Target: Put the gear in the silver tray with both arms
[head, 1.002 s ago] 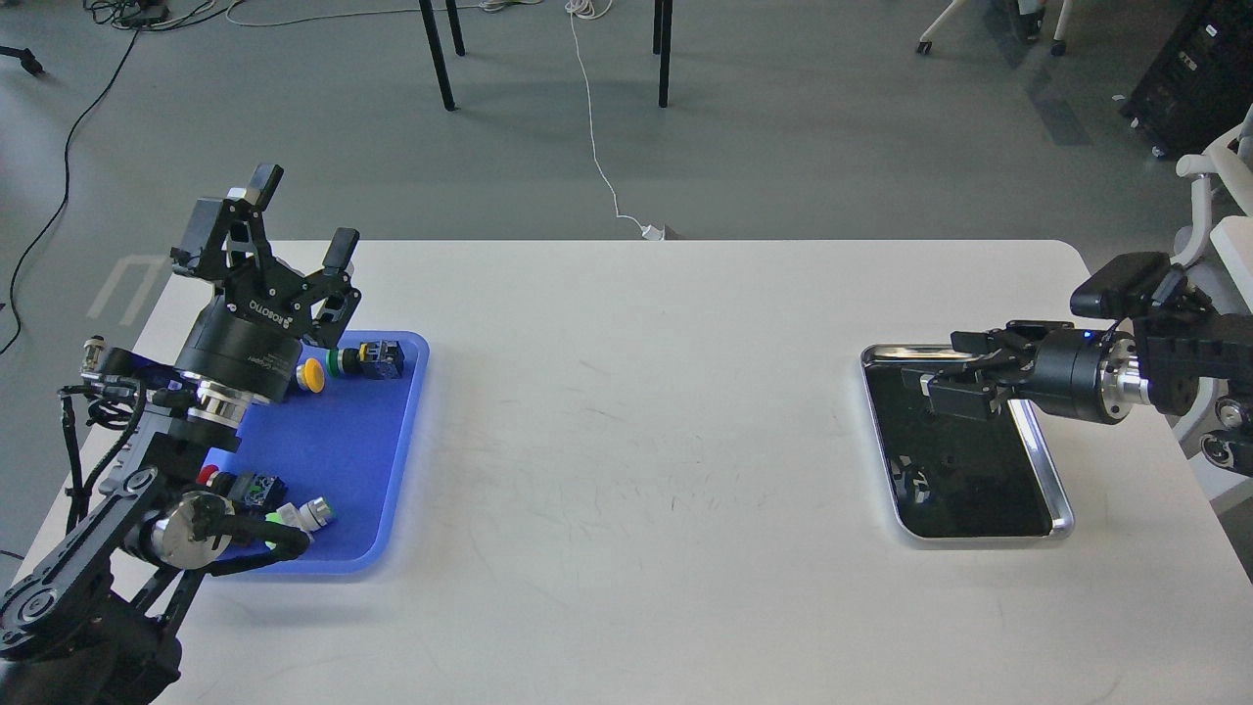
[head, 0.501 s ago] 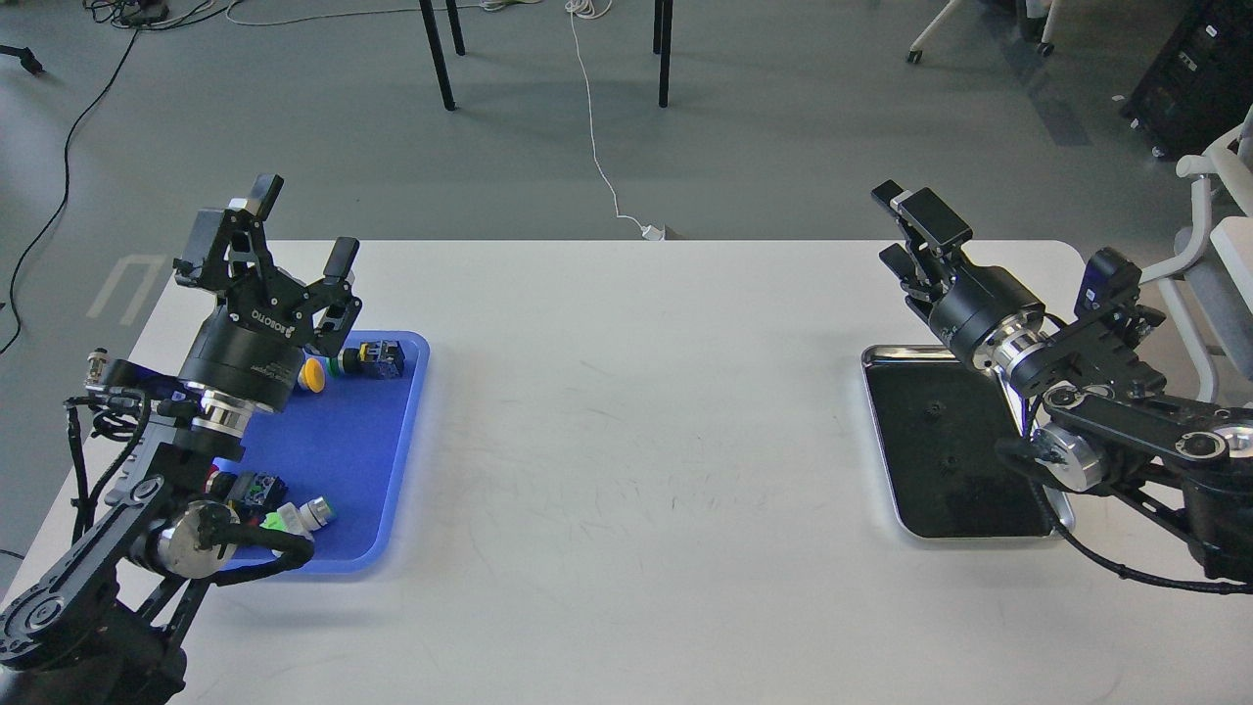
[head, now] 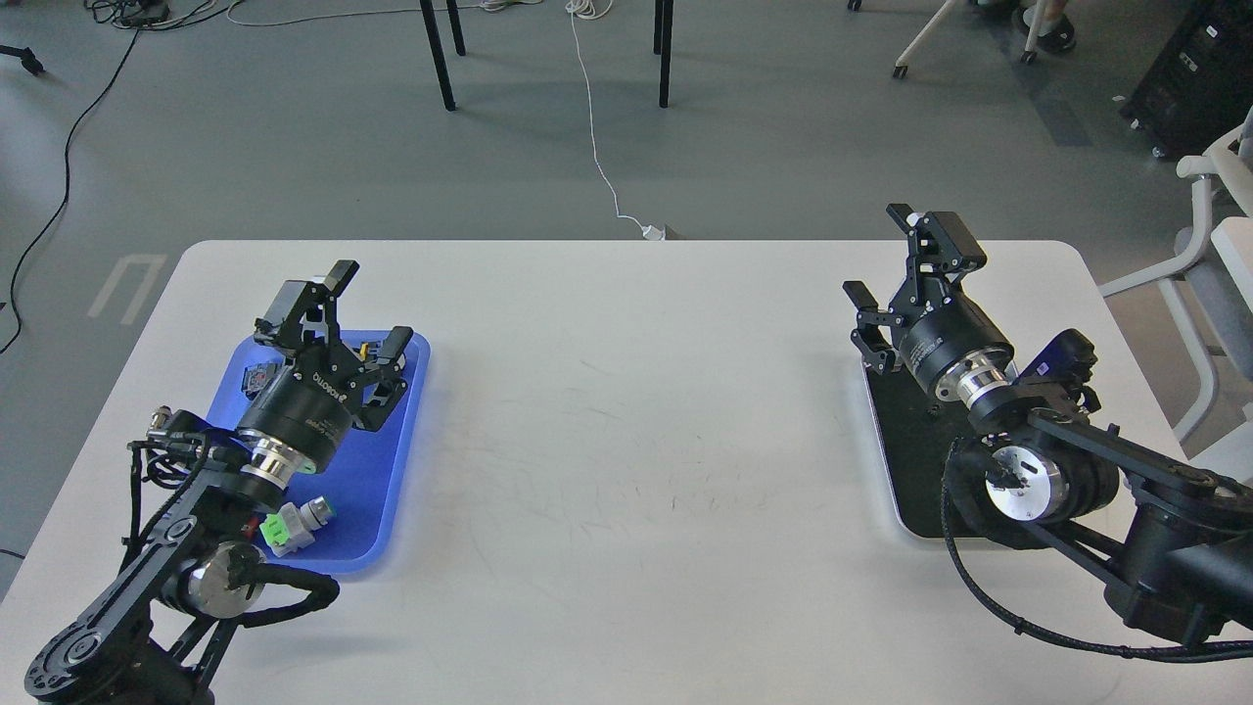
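Observation:
The silver tray (head: 889, 468) lies at the table's right, and my right arm covers most of its black inside. My right gripper (head: 903, 257) is open and empty, above the tray's far left corner, fingers pointing level and away. My left gripper (head: 370, 308) is open and empty, over the far end of the blue plastic tray (head: 387, 460), fingers pointing level and away. I cannot make out a gear anywhere. The arms hide whatever lies under them.
The blue tray holds small parts: a green and white one (head: 294, 522) at its near end, a dark grey one (head: 258, 378) at its far left, and a yellow bit (head: 367, 345) between my left fingers. A white chair (head: 1219, 264) stands off the table's right edge.
My left gripper has come down and to the right over the blue tray. My right gripper has swung from reaching sideways into the silver tray to pointing level and away at its far end, and is open now.

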Action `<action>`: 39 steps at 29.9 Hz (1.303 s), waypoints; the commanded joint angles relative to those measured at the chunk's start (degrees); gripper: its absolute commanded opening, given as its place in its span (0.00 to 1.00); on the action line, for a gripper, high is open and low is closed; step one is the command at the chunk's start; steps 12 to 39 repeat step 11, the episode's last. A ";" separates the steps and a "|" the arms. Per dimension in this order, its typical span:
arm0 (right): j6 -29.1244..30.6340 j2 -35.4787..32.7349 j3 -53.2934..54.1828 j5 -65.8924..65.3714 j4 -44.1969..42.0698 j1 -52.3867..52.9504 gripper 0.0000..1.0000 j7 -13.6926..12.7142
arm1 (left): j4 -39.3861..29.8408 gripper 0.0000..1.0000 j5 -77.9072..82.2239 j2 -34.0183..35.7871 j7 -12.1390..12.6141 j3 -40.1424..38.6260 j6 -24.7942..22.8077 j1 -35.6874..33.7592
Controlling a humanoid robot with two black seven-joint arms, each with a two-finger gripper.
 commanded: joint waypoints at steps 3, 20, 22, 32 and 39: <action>4.47 -1.89 -0.02 0.47 -0.01 -1.43 0.99 0.01 | 1.92 0.98 1.62 -0.28 -1.36 -0.11 0.31 -0.82; 4.30 -1.62 -0.02 0.38 0.42 -1.87 0.99 0.01 | 2.01 0.98 1.70 -1.60 -5.23 -0.90 0.40 -0.47; 4.30 -1.62 -0.02 0.38 0.42 -1.87 0.99 0.01 | 2.01 0.98 1.70 -1.60 -5.23 -0.90 0.40 -0.47; 4.30 -1.62 -0.02 0.38 0.42 -1.87 0.99 0.01 | 2.01 0.98 1.70 -1.60 -5.23 -0.90 0.40 -0.47; 4.30 -1.62 -0.02 0.38 0.42 -1.87 0.99 0.01 | 2.01 0.98 1.70 -1.60 -5.23 -0.90 0.40 -0.47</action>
